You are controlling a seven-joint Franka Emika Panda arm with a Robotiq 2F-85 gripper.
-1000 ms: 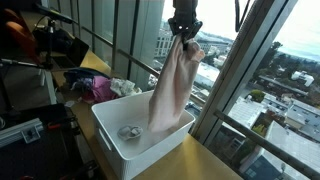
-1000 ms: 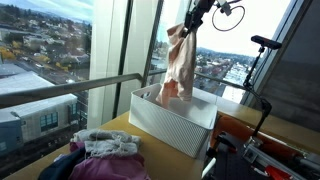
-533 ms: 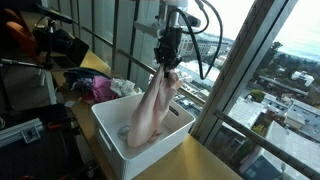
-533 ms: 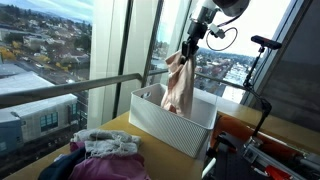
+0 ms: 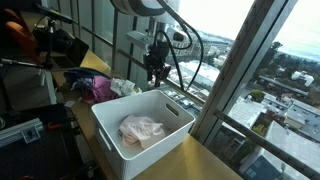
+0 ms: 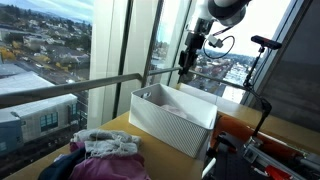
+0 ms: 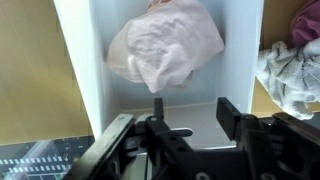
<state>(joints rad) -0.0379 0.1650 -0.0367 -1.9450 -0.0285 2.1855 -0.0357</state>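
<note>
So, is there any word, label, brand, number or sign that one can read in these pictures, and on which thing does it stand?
No text can be read in any view.
The white bin, the pink cloth inside it and the pincer show no marking.
The pile of clothes shows no label.
The buildings outside are too small and blurred to tell.

One bin (image 5: 106, 140), one pink cloth (image 5: 141, 129), one clothes pile (image 6: 105, 148)
</note>
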